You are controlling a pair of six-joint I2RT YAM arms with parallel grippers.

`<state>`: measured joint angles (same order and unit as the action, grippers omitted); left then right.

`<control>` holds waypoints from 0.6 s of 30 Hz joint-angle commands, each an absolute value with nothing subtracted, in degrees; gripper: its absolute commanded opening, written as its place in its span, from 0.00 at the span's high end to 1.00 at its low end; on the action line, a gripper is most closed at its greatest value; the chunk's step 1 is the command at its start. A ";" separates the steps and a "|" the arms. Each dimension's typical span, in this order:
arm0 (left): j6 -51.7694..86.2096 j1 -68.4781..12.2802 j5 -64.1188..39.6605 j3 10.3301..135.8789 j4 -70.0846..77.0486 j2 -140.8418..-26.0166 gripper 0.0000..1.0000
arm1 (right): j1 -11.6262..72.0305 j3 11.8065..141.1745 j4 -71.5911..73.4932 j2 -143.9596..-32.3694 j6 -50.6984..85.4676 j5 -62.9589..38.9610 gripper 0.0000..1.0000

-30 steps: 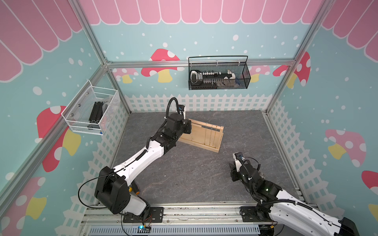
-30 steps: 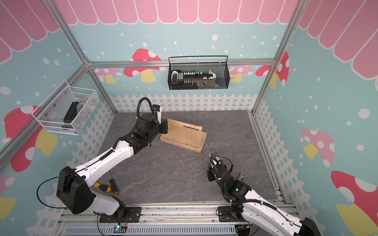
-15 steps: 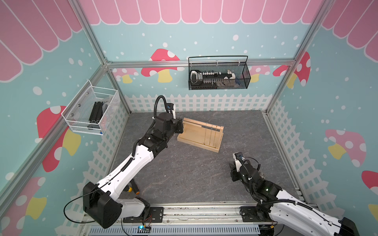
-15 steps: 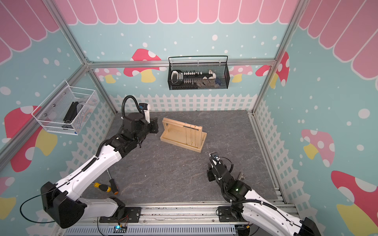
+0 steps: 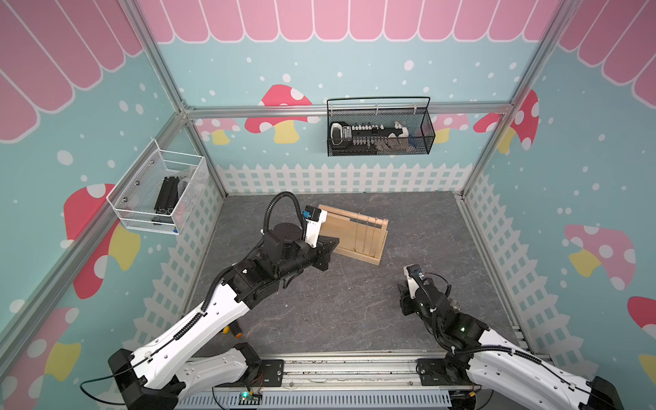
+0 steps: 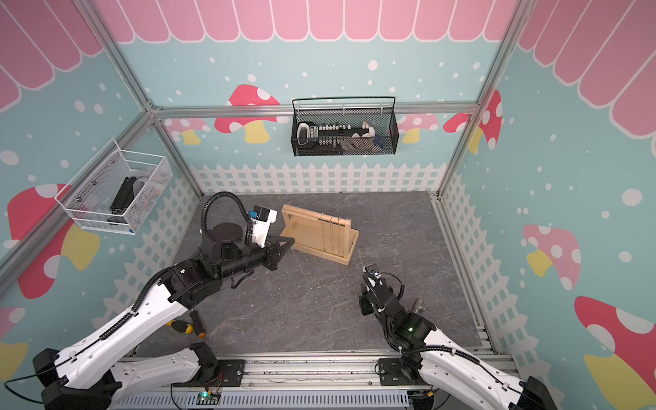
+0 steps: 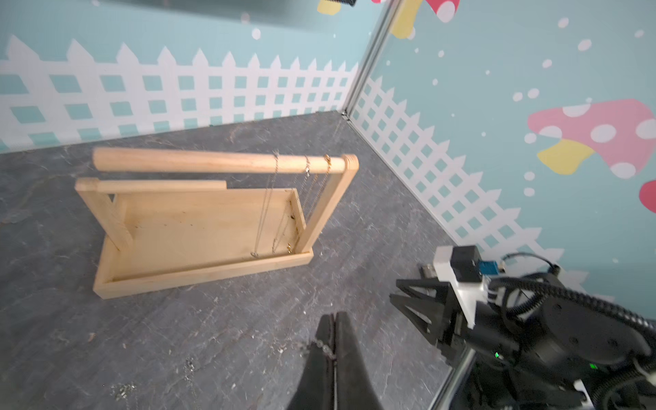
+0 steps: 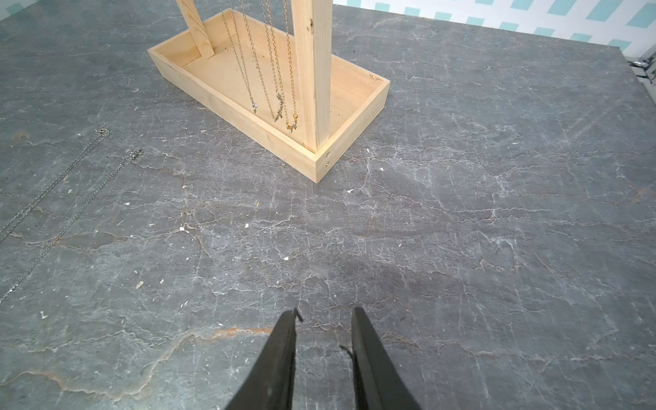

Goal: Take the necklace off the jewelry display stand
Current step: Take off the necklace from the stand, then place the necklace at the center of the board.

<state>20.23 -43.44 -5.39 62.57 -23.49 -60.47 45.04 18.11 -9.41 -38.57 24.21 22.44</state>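
Pale wood jewelry display stand (image 5: 349, 230) (image 6: 309, 230) sits angled toward the back-centre of the grey mat (image 5: 337, 312), base flat. Its dowel bar (image 7: 213, 165) is free at one end and fixed to the side post (image 7: 326, 209) at the other. Three thin hanging chains (image 7: 264, 213) (image 8: 280, 71) are bunched by the post, pendants down at base level. Your left gripper (image 7: 333, 316) (image 5: 333, 245) has its jaws pressed together, pinching a few links of silver necklace (image 7: 321, 345). It sits near the stand's open end, clear of the wood. Right wrist view shows two silver necklaces (image 8: 103, 131) laid out side by side on the mat, apart from the stand; can't tell if either is the same piece you're pinching. Your right gripper (image 8: 324, 314) hangs low over bare mat at front right, jaws slightly apart, nothing between them. Further out you've got a screwdriver (image 6: 184, 328) by the left arm, a black wire basket (image 5: 380, 152) on the back wall and a white mesh basket (image 5: 142, 213) on the left wall.
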 commanded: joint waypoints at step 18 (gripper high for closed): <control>28.40 -53.65 -4.18 44.89 -22.01 -45.95 1.00 | 44.82 17.97 -7.25 -40.07 21.93 18.49 0.70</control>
